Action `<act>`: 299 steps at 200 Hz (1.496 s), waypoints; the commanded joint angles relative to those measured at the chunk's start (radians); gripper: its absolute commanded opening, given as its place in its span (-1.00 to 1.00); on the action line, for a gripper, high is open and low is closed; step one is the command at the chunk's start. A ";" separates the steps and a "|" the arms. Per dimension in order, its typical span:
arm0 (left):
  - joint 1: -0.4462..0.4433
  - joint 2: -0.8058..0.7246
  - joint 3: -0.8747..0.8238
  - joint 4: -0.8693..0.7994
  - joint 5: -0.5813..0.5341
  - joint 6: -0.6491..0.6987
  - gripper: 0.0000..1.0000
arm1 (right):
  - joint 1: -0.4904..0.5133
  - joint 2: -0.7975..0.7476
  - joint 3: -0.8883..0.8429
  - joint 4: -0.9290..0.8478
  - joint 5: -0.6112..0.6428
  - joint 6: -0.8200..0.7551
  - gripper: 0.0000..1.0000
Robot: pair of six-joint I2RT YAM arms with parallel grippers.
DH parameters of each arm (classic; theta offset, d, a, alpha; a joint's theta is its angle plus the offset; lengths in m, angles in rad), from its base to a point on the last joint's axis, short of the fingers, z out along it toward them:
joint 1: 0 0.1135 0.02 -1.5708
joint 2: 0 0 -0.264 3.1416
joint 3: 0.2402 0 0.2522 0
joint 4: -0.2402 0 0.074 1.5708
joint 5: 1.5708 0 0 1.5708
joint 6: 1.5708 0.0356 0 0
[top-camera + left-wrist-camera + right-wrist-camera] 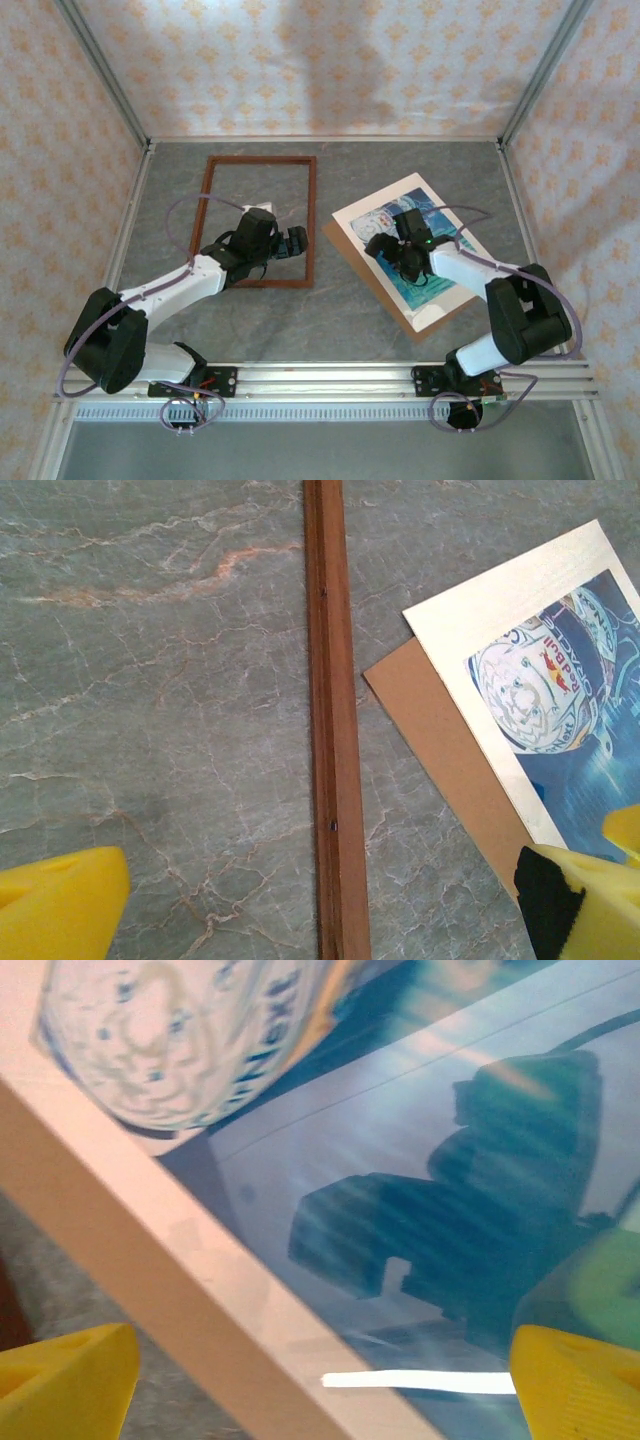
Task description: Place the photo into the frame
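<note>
L arm stretches toward 2 o'clock; L gripper (294,241) has its jaws spread wide. R forearm angles toward 10 o'clock; R gripper (398,256) points down, jaws likewise wide apart.

Looking down past the left gripper (325,908), I see its yellow fingertips (60,905) spread wide, one in each bottom corner. One rail of the frame (330,730) runs straight up the middle across the grey-green marbled table (150,730). To the right, apart from the rail, the photo (565,710) lies slanted inside a cream mat (490,610), with a helmet printed on it. A brown backing board (440,730) pokes out from beneath the mat's left edge.
</note>
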 commanded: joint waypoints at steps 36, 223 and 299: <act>-0.032 0.046 0.058 0.001 0.040 0.018 0.99 | 0.026 0.048 0.140 0.046 -0.056 -0.059 0.86; -0.043 0.069 0.043 0.018 0.043 0.023 0.98 | 0.058 0.041 0.028 0.043 -0.135 0.005 0.77; -0.139 0.172 0.142 0.028 0.063 0.012 0.90 | -0.154 -0.019 0.164 -0.149 -0.014 -0.281 0.75</act>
